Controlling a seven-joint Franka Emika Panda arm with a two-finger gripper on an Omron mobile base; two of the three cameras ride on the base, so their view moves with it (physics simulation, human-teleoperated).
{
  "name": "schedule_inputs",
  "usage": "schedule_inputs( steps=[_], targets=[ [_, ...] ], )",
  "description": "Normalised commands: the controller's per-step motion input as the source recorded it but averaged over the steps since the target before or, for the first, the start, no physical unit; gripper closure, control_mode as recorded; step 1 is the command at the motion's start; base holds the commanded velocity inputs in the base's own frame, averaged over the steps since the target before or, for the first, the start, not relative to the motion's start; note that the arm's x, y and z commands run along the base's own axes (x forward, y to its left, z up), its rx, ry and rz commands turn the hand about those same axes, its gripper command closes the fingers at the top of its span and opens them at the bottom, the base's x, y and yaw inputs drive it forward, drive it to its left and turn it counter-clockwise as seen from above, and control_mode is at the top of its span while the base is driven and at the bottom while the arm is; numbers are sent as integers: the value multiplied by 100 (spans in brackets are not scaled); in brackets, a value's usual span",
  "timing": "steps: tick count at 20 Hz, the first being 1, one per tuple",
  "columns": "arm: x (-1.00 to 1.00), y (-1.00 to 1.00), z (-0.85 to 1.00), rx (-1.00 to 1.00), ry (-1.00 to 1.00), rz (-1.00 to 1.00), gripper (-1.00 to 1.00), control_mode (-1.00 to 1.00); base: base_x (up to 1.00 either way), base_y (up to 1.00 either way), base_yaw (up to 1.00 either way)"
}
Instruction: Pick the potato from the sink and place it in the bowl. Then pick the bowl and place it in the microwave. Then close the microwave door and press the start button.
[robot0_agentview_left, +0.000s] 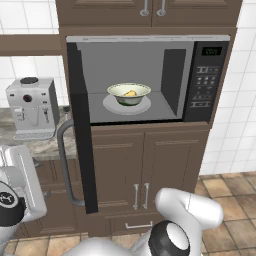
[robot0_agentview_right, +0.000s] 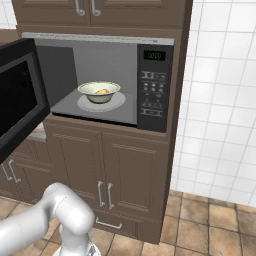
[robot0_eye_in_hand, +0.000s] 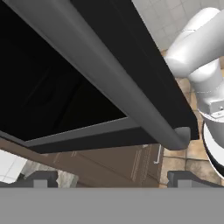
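The fingers (robot0_eye_in_hand: 112, 178) showed as two dark tips set well apart at the bottom of the hand view, released and gripping nothing. Just beyond them, crossing the view on a slant, ran the grey bar handle (robot0_eye_in_hand: 109, 83) of the microwave door (robot0_eye_in_hand: 52, 87), with the door's dark glass behind it; whether the fingers touched the handle could not be told. Past the door's lower edge lay brown cabinet fronts (robot0_eye_in_hand: 127, 164) and a patch of tiled floor (robot0_eye_in_hand: 183, 159).

From the base views the microwave door (robot0_agentview_left: 82, 130) stood swung wide open to the left, its curved handle (robot0_agentview_left: 65, 165) facing outward, between the arm's end and the oven cavity. Inside the microwave (robot0_agentview_left: 145, 80) the bowl (robot0_agentview_left: 129, 93) sat on the white round plate (robot0_agentview_left: 126, 104), and the potato (robot0_agentview_left: 130, 93) lay in the bowl. Farther right was the black keypad panel (robot0_agentview_right: 152, 95); its green display (robot0_agentview_right: 154, 55) seemed to read 00:00, though the digits were small. Left of the door a silver coffee machine (robot0_agentview_left: 31, 107) stood on the desk (robot0_agentview_left: 42, 147). Brown cabinets (robot0_agentview_right: 115, 175) filled the space below.
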Motion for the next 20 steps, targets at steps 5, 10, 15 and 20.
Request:
schedule_inputs(
  steps=[5,10,15,20],
  targets=[
    [68,0,-6,0,0,-14,-100,-100,0,0,0],
    [67,-9,-4,0,0,-14,-100,-100,0,0,0],
    [15,-71,0,2,-1,-8,-100,-100,0,0,0],
    [-5,-100,0,7,0,-2,-100,-100,0,0,0]
  ],
)
